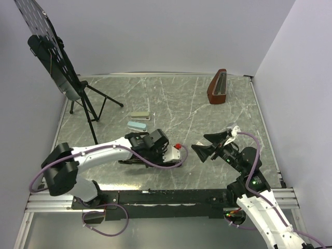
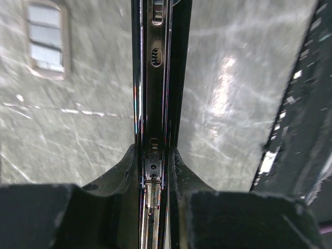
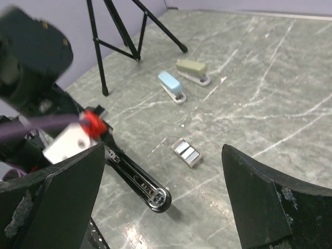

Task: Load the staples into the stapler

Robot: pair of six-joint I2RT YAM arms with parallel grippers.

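The black stapler (image 3: 136, 177) is held open above the table, its silvery rail (image 2: 154, 93) facing up. My left gripper (image 2: 155, 207) is shut on its hinge end, where the spring and pusher show. It also shows in the top view (image 1: 161, 150), where the arm hides most of the stapler. The small tan staple box (image 3: 187, 153) lies open beside the stapler's tip with silvery staple strips inside, and it also shows in the left wrist view (image 2: 47, 39). My right gripper (image 1: 202, 144) is open and empty, raised to the right of the stapler, with its fingers (image 3: 249, 197) wide apart.
A light blue stapler (image 1: 137, 125) and a grey-green stapler (image 1: 140, 115) lie behind the left arm. A black music stand (image 1: 57, 67) on a tripod stands at the far left. A brown wedge-shaped case (image 1: 217, 86) stands at the back right.
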